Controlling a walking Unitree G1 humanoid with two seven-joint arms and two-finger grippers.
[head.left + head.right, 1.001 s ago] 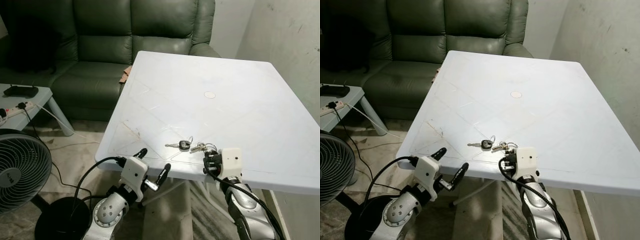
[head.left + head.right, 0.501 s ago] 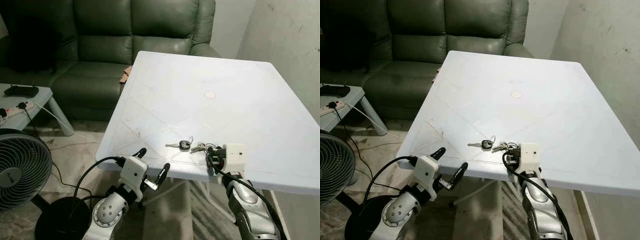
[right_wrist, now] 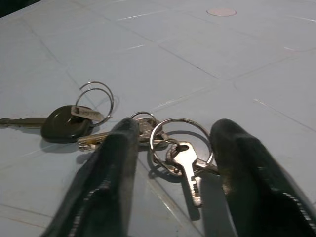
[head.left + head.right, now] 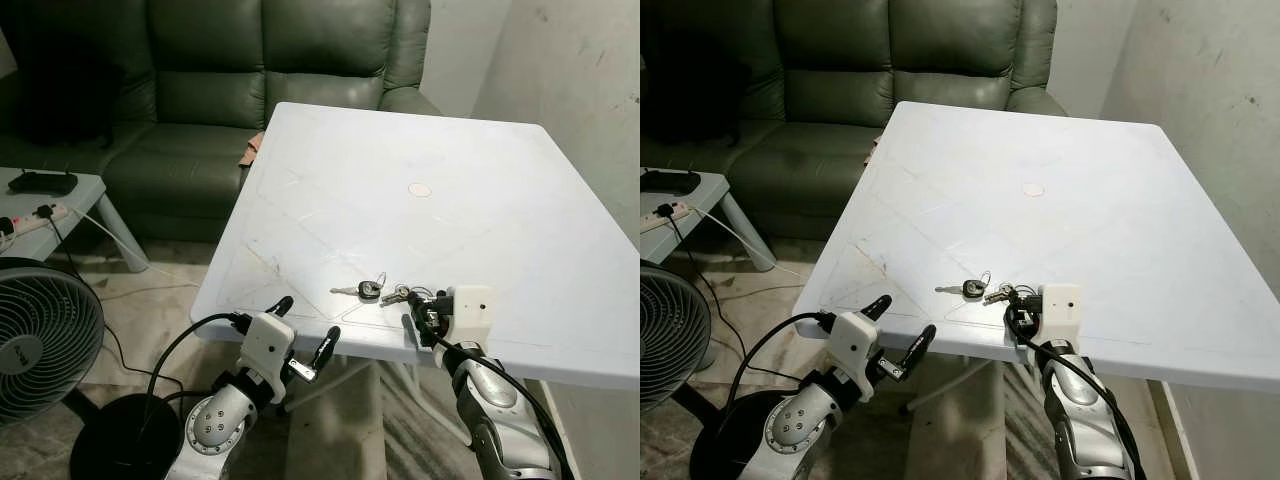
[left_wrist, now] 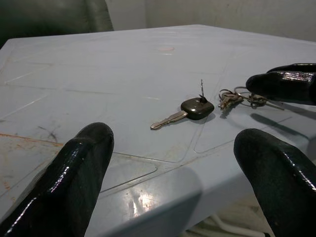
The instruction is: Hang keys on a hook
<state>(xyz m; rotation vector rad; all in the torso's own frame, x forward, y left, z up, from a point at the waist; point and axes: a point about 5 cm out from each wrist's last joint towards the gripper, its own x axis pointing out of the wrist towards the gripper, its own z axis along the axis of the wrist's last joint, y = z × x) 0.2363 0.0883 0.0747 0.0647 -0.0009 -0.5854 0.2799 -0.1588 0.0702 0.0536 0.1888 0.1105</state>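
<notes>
On the white table, near its front edge, lie a black-headed key with a ring and, just right of it, a bunch of small metal keys on rings. My right gripper reaches over the table edge. In the right wrist view it is open, with the bunch lying between its fingers and the black key beyond. My left gripper is held open just above the table's front edge. In its wrist view the black key lies ahead on the tabletop.
A dark green sofa stands behind the table. A fan and a low side table with a power strip are at the left. A wall runs along the right. A small round disc marks the tabletop's middle.
My right gripper has barely moved; its fingers straddle the key bunch. The left arm and the keys have stayed put.
</notes>
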